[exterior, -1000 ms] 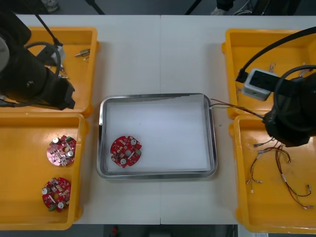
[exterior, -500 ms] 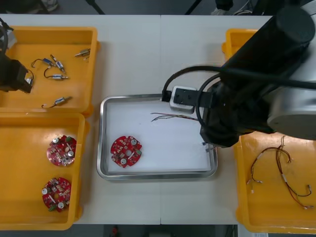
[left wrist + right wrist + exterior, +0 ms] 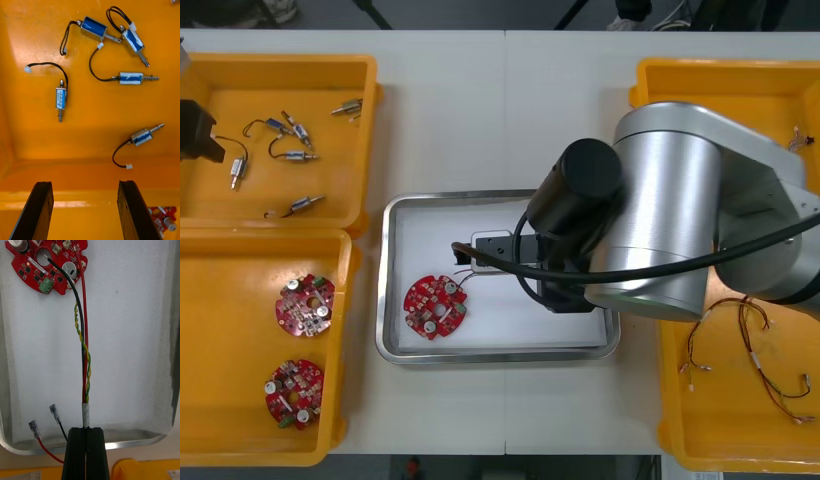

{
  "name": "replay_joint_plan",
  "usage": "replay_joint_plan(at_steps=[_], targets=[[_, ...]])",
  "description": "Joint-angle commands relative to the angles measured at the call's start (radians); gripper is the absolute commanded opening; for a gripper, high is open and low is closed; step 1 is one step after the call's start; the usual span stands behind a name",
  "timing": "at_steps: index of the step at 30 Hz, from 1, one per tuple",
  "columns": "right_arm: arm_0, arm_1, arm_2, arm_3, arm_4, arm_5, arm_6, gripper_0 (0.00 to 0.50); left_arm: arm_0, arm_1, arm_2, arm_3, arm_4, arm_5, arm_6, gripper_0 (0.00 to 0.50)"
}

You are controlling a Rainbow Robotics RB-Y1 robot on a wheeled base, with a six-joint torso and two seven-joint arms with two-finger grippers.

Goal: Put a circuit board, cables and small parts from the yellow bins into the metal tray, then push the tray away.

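**Right gripper** (image 3: 86,429) — positioned over the white interior of the metal tray (image 3: 383,290), near its middle. The fingers are clamped together on the white-sleeved end of the red and yellow cable (image 3: 85,363).

- The cable runs from the fingertips across the tray floor.
- Its red and black leads end over the round red circuit board (image 3: 435,305), which lies flat in the near-left part of the tray. Whether the leads touch the board cannot be told.
- Two short terminal leads (image 3: 34,427) trail beside the fingers, just inside the tray rim.

**Left gripper** (image 3: 84,183) — located over the yellow parts bin (image 3: 220,200), which stands left of the tray, beyond its far-left corner. The fingers are spread wide apart and grasp nothing.

- At least six small metal parts (image 3: 60,99), most with a black lead, lie scattered on the floor of this bin.
- None of them sits between the fingers.

**Other bins**

- The yellow board bin (image 3: 230,350), directly left of the tray, holds two spare circuit boards (image 3: 304,304).
- The yellow cable bin (image 3: 670,400), right of the tray's near-right corner, holds loose cables (image 3: 750,350).
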Motion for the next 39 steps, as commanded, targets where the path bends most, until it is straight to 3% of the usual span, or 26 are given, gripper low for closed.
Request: replay_joint_plan(at_steps=[1, 15, 23, 24, 25, 26, 39], targets=[[-0.057, 0.031, 0.117, 0.097, 0.019, -0.085, 0.051, 0.0, -0.063, 0.018, 0.025, 0.093, -0.016, -0.091, -0.19, 0.5], [-0.067, 0.046, 0.257, 0.244, 0.03, -0.248, 0.081, 0.0, -0.136, -0.055, -0.07, 0.326, -0.042, -0.341, -0.222, 0.5], [-0.065, 0.042, 0.283, 0.264, 0.039, -0.272, 0.093, 0.012, -0.158, -0.094, -0.098, 0.44, -0.062, -0.45, -0.25, 0.5], [-0.065, 0.039, 0.283, 0.264, 0.037, -0.272, 0.095, 0.17, -0.158, -0.1, -0.107, 0.455, -0.065, -0.476, -0.255, 0.5], [-0.065, 0.037, 0.283, 0.264, 0.039, -0.272, 0.097, 0.289, -0.159, -0.103, -0.111, 0.463, -0.065, -0.487, -0.256, 0.5], [-0.065, 0.032, 0.283, 0.264, 0.04, -0.274, 0.097, 0.498, -0.159, -0.109, -0.125, 0.478, -0.068, -0.51, -0.261, 0.5], [-0.053, -0.032, 0.263, 0.192, 0.042, -0.291, 0.077, 0.5, -0.158, -0.141, -0.167, 0.544, -0.085, -0.571, -0.287, 0.5]])
